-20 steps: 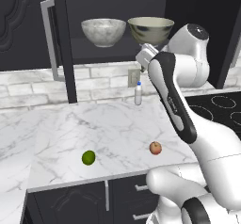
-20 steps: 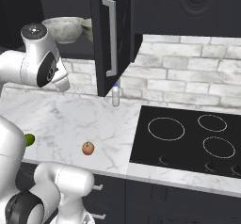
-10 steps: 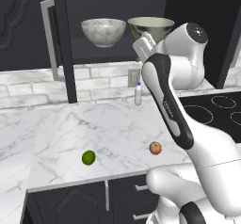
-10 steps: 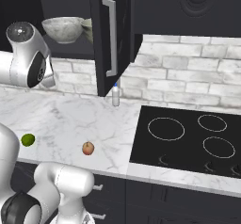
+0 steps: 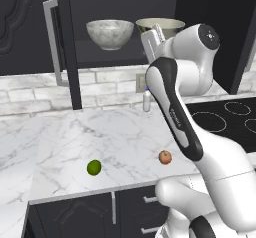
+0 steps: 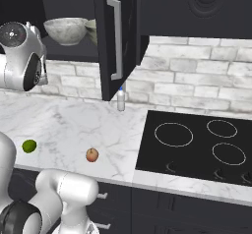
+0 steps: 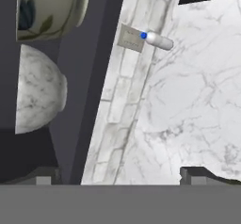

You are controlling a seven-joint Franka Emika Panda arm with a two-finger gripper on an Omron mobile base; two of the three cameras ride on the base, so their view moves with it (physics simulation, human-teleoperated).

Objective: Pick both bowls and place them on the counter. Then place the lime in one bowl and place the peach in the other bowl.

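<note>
Gripper [image 5: 151, 36] wide open, empty, raised beside cream bowl [image 5: 159, 28] on cabinet shelf [image 5: 107, 57]; marbled bowl [image 5: 110, 33] next along. Level hand, straddle cream rim squarely, avoid door [image 5: 62, 42]. Lime [image 5: 94, 167], peach [image 5: 165, 157] below shelf on counter [image 5: 110, 132].

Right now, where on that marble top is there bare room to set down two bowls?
The counter is bare left of the lime, and again between the lime and the small bottle by the brick wall. A smaller bare patch lies between the peach and the stovetop. The shelf holding the marbled bowl and cream bowl has bare room too.
</note>
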